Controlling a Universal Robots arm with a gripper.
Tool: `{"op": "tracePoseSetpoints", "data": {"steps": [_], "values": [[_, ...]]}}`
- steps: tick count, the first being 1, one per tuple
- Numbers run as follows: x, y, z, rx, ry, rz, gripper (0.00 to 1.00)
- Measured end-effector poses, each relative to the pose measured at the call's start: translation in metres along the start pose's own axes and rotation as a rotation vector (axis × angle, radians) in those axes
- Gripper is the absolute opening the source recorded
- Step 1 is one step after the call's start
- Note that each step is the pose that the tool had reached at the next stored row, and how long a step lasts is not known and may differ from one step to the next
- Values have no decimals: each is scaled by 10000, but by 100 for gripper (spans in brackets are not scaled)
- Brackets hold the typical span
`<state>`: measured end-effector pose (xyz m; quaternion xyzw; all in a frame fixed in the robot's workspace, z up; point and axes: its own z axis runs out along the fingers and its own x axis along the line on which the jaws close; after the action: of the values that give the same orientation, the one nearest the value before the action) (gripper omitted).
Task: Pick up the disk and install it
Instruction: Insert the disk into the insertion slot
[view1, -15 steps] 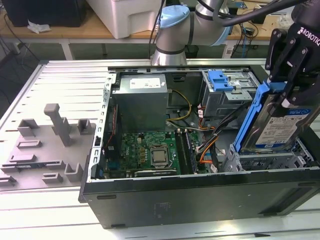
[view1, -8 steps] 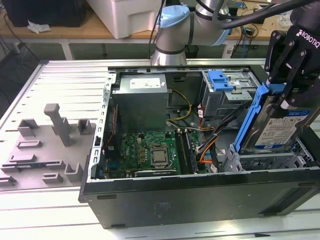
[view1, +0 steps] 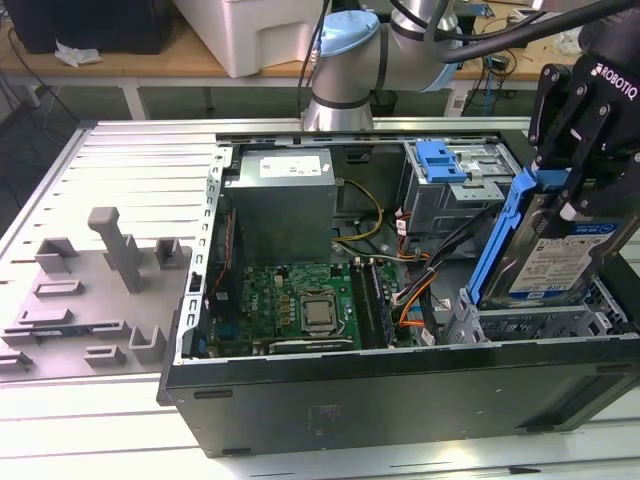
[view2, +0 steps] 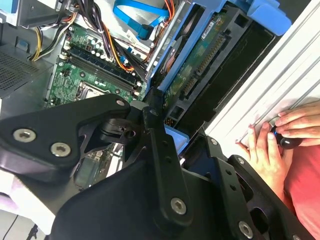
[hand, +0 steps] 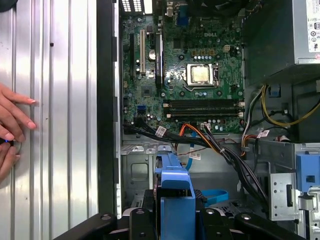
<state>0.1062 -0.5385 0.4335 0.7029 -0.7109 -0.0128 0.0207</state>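
At the exterior view's right, above the open black metal computer case (view1: 400, 400), the flat silver blue-framed disk (view1: 560, 262) hangs tilted. Its lower edge is near the grey drive bay (view1: 530, 322), with open room to its left. The black gripper (view1: 562, 192) clamps its top edge.

disk (view1: 555, 262): silver, blue-framed, blue-and-white labelled | gripper (view1: 568, 195): black | motherboard (view1: 300, 300): green

Bright, even light, perhaps from overhead, fills the exterior view, paling the label on the disk (view1: 555, 262). In the first wrist view the ribbed table (hand: 60, 100) glares white beside the near-black case wall (hand: 106, 100).
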Motion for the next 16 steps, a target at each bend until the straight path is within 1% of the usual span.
{"op": "tracePoseSetpoints", "data": {"steps": [10,16], "values": [[-1,-1,39,-1,4,1,37],[0,-2,38,0,-4,0,37]]}}
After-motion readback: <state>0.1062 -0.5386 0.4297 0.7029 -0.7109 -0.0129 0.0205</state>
